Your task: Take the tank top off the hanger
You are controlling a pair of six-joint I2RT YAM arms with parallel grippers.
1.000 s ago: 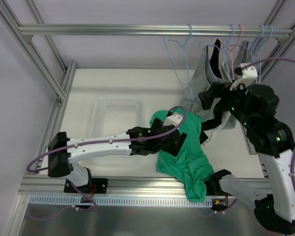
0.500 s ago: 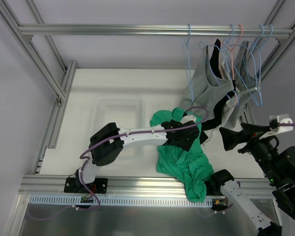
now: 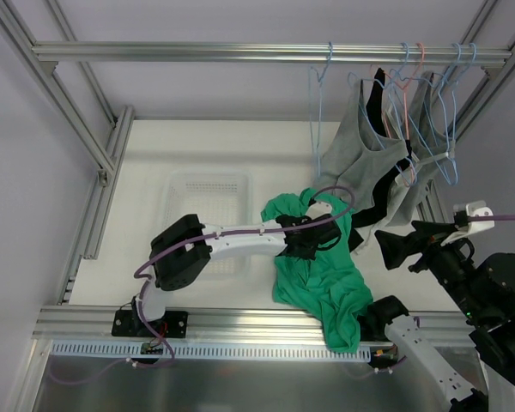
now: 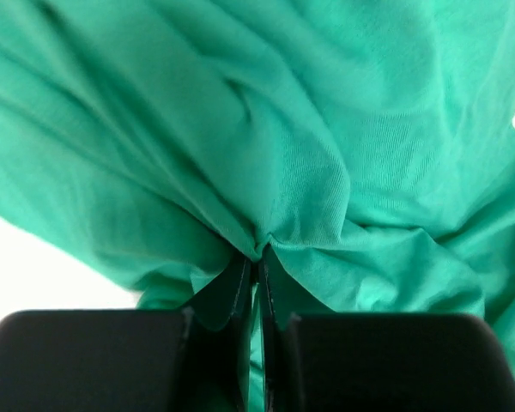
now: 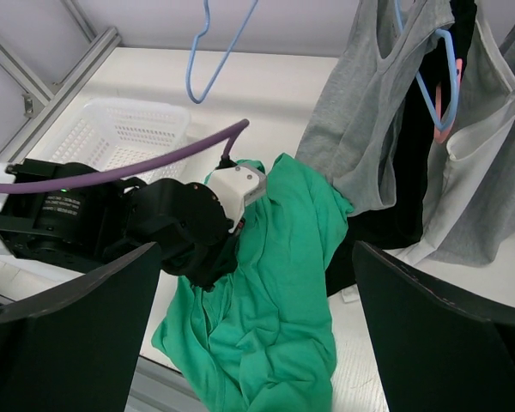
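- Where the top view looks down on the white bench [image 3: 197,146], the green tank top [image 3: 322,283] lies off any hanger in a crumpled heap of soft knit. It sits near the front edge, and one end droops over the aluminium frame [image 3: 240,322].
- Top view: the left fingers [image 3: 302,246] are down on the upper part of the heap. The right fingers [image 3: 393,249], black and blocky, are well apart from the cloth on the right and held above the bench.
- Top view: an empty blue hanger [image 3: 318,120] of thin wire hangs from the metal rail [image 3: 240,51]. Just right of it a grey tank top [image 3: 360,154] hangs on another hanger. A white perforated plastic basket [image 3: 208,202] sits left of the heap.
- Left wrist view: the left fingers [image 4: 240,292] are clenched tight on a pinched fold of the green tank top [image 4: 326,129]. Creases fan out from the pinch, and the fabric is matte with a fine rib.
- Right wrist view: the right fingers [image 5: 69,335] are spread wide and hold nothing. The green tank top [image 5: 283,275] lies between and below them.
- Right wrist view: the empty blue hanger [image 5: 210,60] is at the top and the basket [image 5: 120,129] is at the left. A purple cable [image 5: 112,176] arcs over the left arm. The grey tank top [image 5: 378,112], a black garment [image 5: 421,189] and a white garment [image 5: 489,146] hang at the right.
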